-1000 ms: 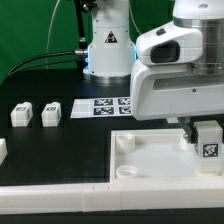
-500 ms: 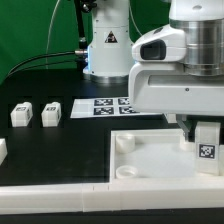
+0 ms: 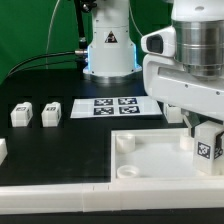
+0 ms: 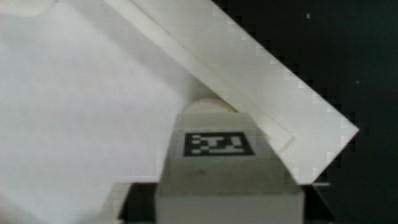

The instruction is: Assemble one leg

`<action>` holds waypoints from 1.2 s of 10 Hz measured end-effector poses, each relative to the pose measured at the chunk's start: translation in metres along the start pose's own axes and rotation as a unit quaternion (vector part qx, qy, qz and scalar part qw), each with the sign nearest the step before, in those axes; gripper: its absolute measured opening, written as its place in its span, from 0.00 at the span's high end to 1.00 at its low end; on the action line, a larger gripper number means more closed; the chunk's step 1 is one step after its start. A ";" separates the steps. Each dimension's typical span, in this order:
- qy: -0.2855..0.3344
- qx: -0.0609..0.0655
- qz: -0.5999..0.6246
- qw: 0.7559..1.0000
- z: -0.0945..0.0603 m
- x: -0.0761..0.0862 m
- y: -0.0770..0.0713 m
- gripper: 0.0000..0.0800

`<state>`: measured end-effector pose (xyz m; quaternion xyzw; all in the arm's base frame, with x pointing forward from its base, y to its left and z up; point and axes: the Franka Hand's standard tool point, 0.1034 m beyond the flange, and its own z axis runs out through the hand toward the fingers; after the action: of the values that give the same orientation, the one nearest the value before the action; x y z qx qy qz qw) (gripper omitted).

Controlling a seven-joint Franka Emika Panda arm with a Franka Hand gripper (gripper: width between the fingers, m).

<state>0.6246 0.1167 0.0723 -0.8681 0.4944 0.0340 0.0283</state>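
Observation:
My gripper (image 3: 205,132) is shut on a leg (image 3: 207,150), a small white post with a black-and-white tag. It holds the leg upright at the right corner of the big white panel (image 3: 150,160). I cannot tell whether the leg's foot touches the panel. In the wrist view the leg (image 4: 219,150) sits between the dark fingers (image 4: 143,200), over the panel's flat face (image 4: 89,100) and next to its raised edge (image 4: 249,70). Two more legs (image 3: 20,114) (image 3: 51,113) stand on the black table at the exterior view's left.
The marker board (image 3: 115,106) lies behind the panel, in front of the robot's base (image 3: 108,50). A white part (image 3: 2,150) shows at the left edge. A round socket (image 3: 125,142) sits at the panel's near-left corner. A white ledge (image 3: 60,195) runs along the front.
The wrist has turned. The held leg has kept its height and stays at the panel's right corner.

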 end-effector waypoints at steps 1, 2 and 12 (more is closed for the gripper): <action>0.001 0.000 0.061 0.998 0.001 -0.001 -0.001 0.63; 0.002 0.000 0.109 0.994 0.001 -0.002 -0.002 0.63; 0.005 -0.001 0.017 1.000 0.002 -0.003 -0.002 0.19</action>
<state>0.6246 0.1203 0.0708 -0.8597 0.5093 0.0306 0.0242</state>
